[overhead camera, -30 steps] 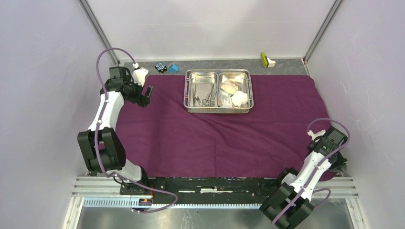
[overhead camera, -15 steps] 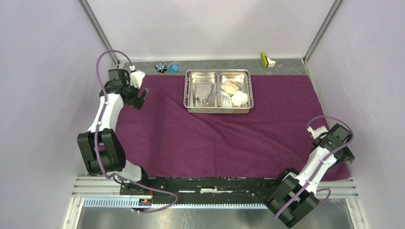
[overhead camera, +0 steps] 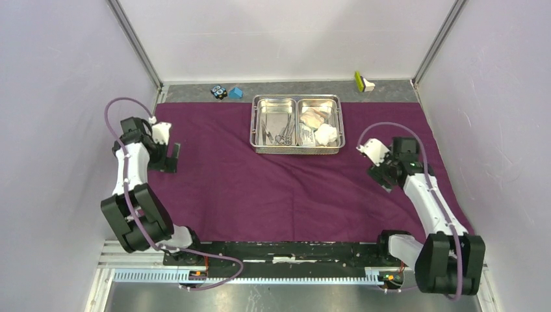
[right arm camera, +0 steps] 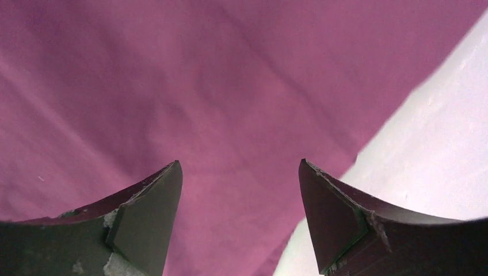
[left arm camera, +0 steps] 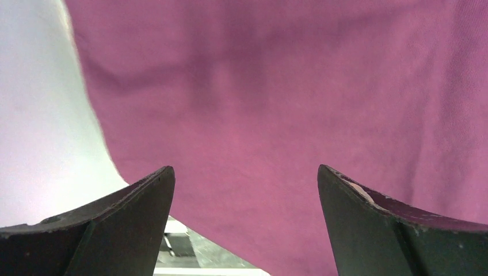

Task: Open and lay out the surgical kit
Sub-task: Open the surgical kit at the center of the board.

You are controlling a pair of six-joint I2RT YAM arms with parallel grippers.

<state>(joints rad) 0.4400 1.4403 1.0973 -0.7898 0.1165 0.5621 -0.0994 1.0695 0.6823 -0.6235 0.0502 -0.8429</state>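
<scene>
The purple cloth wrap (overhead camera: 292, 188) lies spread flat over the table. On its far middle stands the two-compartment steel tray (overhead camera: 297, 149). Slim metal forceps (overhead camera: 282, 135) lie in its left half. A white packet (overhead camera: 307, 134) and gauze wads (overhead camera: 325, 133) lie in its right half. My left gripper (overhead camera: 172, 156) hangs open over the cloth's left edge, and its wrist view shows bare cloth (left arm camera: 288, 103) between the spread fingers (left arm camera: 246, 172). My right gripper (overhead camera: 383, 174) is open over the cloth's right part, holding nothing (right arm camera: 239, 164).
A small blue block (overhead camera: 235, 93) and a black-and-blue object (overhead camera: 219, 91) sit on the grey strip behind the cloth. A yellow-green and white item (overhead camera: 362, 82) is at the back right. Pale walls close in on both sides.
The right gripper opened and swung from the near right corner up and inward over the cloth. The left arm drew back from the far left corner along the cloth's left edge.
</scene>
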